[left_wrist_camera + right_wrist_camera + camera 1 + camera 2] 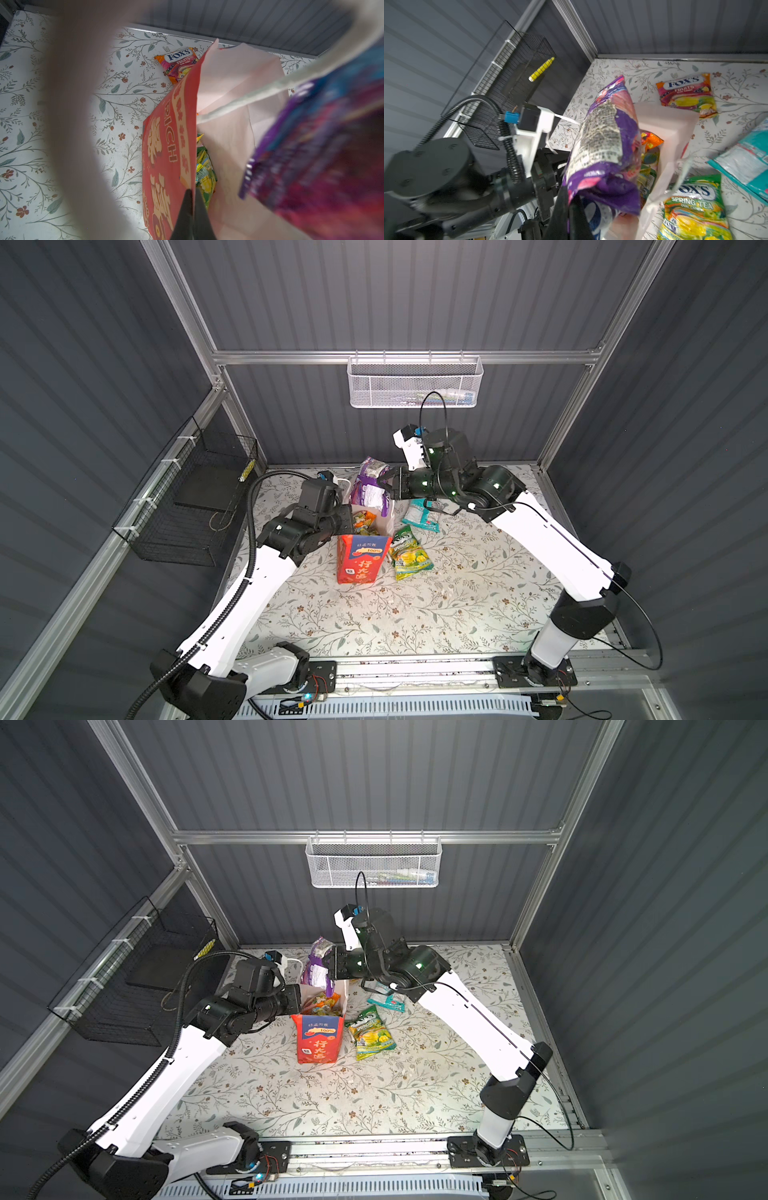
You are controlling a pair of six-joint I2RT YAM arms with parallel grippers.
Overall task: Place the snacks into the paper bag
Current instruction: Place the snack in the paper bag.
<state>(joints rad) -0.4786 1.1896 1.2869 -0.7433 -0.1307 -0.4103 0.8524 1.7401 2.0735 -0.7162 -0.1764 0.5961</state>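
Paper bag (363, 560) stands upright near the middle of the floral table (374, 614), mouth open, red printed face toward the arm bases, white lining showing. Left gripper (192, 191) is closed on the bag's rim at its left wall; in the left wrist view the two dark fingers pinch the red paper edge between them. Right gripper (388, 483) is clamped on the purple packet (368, 489), gripping it by the middle of one side. The packet is lifted clear of the table and hangs over the far part of the bag's mouth in both top views. Contact between its lower end and the bag's rim: cannot tell. Packets in the bag (365, 522): several, with orange and green-yellow wrappers visible through the mouth. Three more lie flat on the table outside the bag. The green-yellow packet (409, 553) is just beside the bag on its right. The teal-white packet (422, 514) is farther back, below the right arm's wrist, near the green-yellow one but apart from it. The orange-pink packet (687, 93) is beyond the bag's far side and is seen only in the wrist views.
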